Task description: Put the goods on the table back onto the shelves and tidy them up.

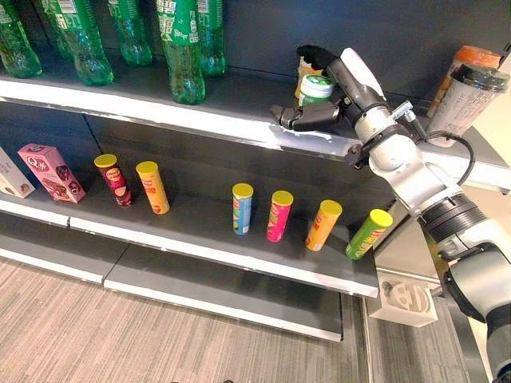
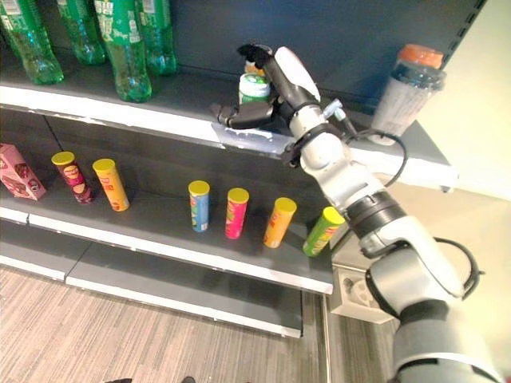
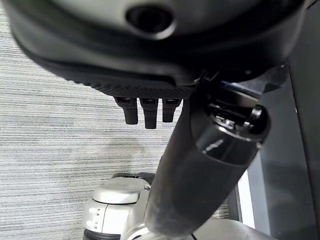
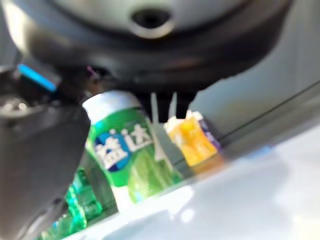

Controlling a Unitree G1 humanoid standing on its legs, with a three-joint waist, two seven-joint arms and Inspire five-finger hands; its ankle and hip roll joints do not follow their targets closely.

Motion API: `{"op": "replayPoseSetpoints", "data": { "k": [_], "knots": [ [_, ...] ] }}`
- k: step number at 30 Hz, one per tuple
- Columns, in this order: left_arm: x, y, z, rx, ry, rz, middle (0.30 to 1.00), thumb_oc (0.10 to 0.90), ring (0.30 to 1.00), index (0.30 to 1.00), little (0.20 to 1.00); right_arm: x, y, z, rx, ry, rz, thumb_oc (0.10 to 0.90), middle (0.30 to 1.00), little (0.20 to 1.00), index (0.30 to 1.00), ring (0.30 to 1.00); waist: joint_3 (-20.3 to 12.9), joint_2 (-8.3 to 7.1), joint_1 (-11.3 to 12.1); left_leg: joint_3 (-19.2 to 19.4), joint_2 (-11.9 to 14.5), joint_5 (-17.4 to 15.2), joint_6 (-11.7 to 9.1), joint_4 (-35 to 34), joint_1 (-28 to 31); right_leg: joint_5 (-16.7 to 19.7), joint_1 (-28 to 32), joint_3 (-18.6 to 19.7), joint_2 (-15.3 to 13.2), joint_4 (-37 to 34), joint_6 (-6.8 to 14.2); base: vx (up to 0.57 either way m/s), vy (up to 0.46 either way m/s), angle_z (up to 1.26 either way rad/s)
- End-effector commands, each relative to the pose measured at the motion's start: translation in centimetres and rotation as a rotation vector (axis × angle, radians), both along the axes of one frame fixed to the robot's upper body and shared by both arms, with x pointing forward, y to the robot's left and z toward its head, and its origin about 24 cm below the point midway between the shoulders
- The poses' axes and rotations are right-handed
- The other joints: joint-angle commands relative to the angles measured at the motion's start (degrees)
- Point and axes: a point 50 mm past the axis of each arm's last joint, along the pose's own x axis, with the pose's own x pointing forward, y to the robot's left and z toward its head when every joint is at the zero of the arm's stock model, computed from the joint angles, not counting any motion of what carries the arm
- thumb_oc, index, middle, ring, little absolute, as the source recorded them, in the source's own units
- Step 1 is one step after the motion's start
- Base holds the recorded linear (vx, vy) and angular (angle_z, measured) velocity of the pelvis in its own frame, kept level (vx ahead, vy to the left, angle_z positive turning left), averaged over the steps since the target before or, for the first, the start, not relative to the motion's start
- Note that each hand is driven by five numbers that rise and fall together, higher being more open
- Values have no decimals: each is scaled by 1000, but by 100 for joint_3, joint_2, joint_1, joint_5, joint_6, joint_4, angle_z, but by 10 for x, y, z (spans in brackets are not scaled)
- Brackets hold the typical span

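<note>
On the upper shelf point(image 1: 239, 120), w/ bare room near its front edge btw the green bottles point(image 1: 185, 48) and the lidded cup point(image 1: 467, 100), the right hand point(image 1: 331, 88) has fingers and thumb curled round a green gum jar point(image 1: 316, 89) standing beside an orange jar point(image 4: 192, 140); left hand point(image 3: 150, 107) hangs w/ fingers relaxed over the floor point(image 3: 60, 150).

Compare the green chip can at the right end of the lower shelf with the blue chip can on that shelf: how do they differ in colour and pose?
Colour: the green chip can has a green body, while the blue chip can has a blue one.
Pose: the green can leans strongly, its lid tipped to the right, while the blue can stands nearly upright.
Shared: both are slim tubes with yellow lids on the lower shelf.
</note>
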Motion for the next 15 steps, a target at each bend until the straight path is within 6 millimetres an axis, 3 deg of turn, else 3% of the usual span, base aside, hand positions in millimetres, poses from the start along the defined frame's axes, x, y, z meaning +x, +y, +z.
{"op": "replayPoseSetpoints", "data": {
  "k": [1, 4, 8, 11, 15],
  "knots": [
    [11, 4, 1, 27, -4, -53, 900, 800, 900, 900, 900, -15, 10, 57, 75, -215, 64, 800, 900, 900, 900, 900, -196, -128, 64, 295, 157, -628, -102, 16, 32, -469, 339, -197, -327, 75, 454, 0, 0, 0],
    [11, 4, 1, 30, -3, -52, 900, 800, 900, 900, 900, -24, 2, 68, 138, -277, 74, 800, 900, 900, 900, 900, -193, -113, 43, 295, 150, -635, -97, 16, 37, -473, 339, -196, -327, 75, 456, 0, 0, 0],
    [12, 4, 1, 36, -6, -41, 900, 800, 900, 900, 900, -57, -20, 96, 315, -464, 128, 800, 900, 900, 900, 900, -200, -79, -13, 295, 147, -661, -87, 16, 45, -480, 339, -196, -333, 75, 463, 0, 0, 0],
    [12, 4, 1, 37, -9, -39, 900, 800, 900, 900, 900, -67, -28, 101, 374, -514, 147, 800, 900, 900, 900, 900, -206, -69, -23, 297, 151, -672, -83, 16, 47, -490, 339, -196, -333, 75, 462, 0, 0, 0],
    [11, 5, 1, 40, -5, -27, 900, 800, 900, 900, 900, -99, -49, 117, 447, -693, 148, 800, 900, 900, 900, 900, -241, -66, -52, 312, 163, -712, -81, 16, 78, -514, 348, -206, -330, 75, 473, 16, 1, 1]
  ]
}}
